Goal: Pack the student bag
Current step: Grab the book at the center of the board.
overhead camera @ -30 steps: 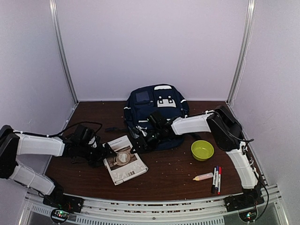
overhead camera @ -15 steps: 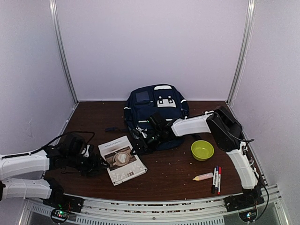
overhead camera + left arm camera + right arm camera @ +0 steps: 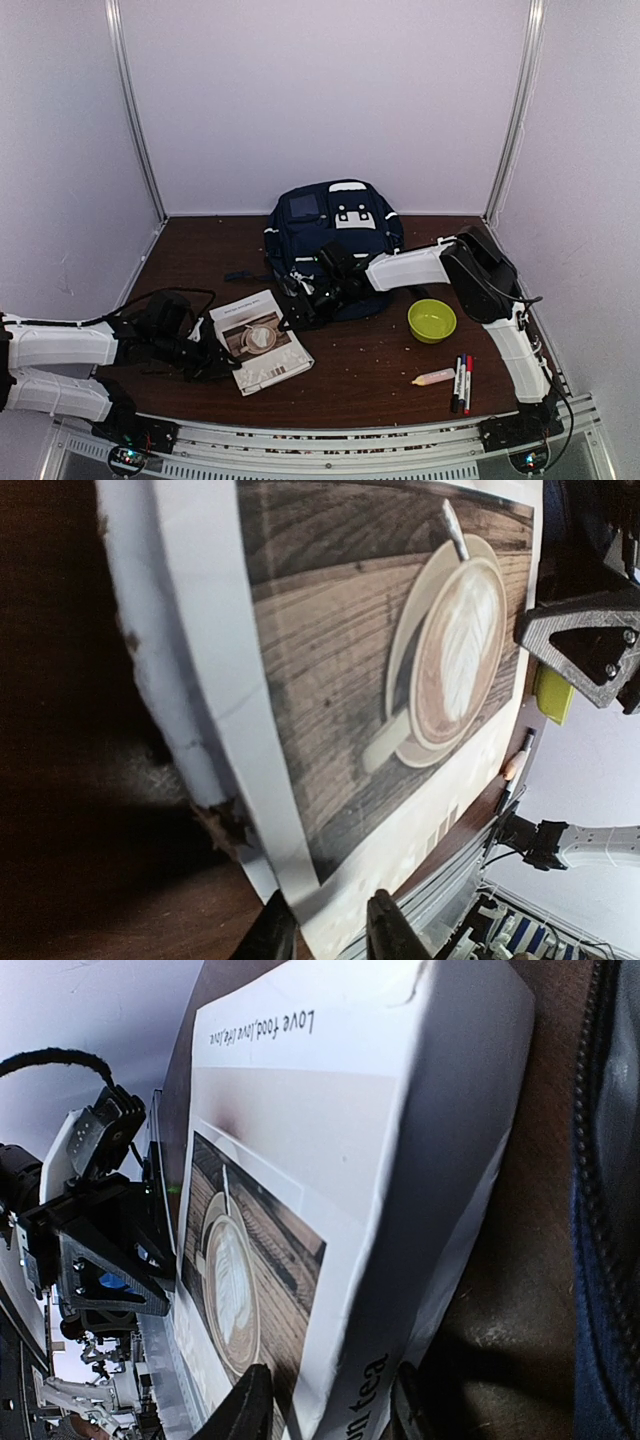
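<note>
student bag (image 3: 333,235) at table (image 3: 380,370) 12 o'clock. book (image 3: 262,340) at its 7 o'clock. Right arm elbow-high, forearm pointing 9 o'clock, right gripper (image 3: 325,1410) part-open, pinching book's right edge. Left arm low, reaching 3 o'clock; left gripper (image 3: 330,932) narrow around near corner, grip unclear.

Between the matt black plastic fingers of my left gripper (image 3: 330,930) I see the book (image 3: 400,680): smooth, slightly glossy printed paper, scuffed rough at the corner. Beneath it the table (image 3: 70,860) looks like dark matt wood, gritty with crumbs. Beside my right gripper (image 3: 325,1410), the student bag (image 3: 610,1180) is navy woven cloth.
</note>
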`<act>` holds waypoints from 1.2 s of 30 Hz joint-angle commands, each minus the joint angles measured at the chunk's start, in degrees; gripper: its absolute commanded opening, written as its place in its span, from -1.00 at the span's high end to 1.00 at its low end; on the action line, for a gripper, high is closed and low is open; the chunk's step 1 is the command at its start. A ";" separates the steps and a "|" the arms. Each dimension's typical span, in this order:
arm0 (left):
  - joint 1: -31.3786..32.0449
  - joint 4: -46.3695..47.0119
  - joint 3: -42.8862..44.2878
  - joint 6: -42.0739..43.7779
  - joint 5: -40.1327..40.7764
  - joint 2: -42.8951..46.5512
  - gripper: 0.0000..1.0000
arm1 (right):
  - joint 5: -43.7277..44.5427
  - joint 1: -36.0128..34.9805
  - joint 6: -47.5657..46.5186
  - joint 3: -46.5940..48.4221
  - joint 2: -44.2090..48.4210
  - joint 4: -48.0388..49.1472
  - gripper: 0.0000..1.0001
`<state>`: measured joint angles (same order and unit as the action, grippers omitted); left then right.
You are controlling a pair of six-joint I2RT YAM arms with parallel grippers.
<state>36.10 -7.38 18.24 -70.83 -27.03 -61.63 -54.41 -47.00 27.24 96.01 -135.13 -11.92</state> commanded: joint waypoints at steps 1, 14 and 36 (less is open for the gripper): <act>0.26 6.95 -1.53 -3.75 -1.53 -1.10 0.47 | -0.56 -0.32 0.77 -0.91 0.51 -1.03 0.19; 0.27 11.97 -3.91 -5.71 -2.00 -2.41 0.88 | -0.42 -0.17 -0.08 -1.93 2.58 -1.25 0.18; 0.25 34.85 -12.11 10.46 -13.79 -3.33 1.00 | 36.19 6.47 -57.44 -2.19 24.37 -33.80 -0.05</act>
<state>36.12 16.19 8.32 -63.99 -35.38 -62.04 -35.48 -40.29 -15.97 98.56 -113.43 -44.95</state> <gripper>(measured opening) 0.013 0.532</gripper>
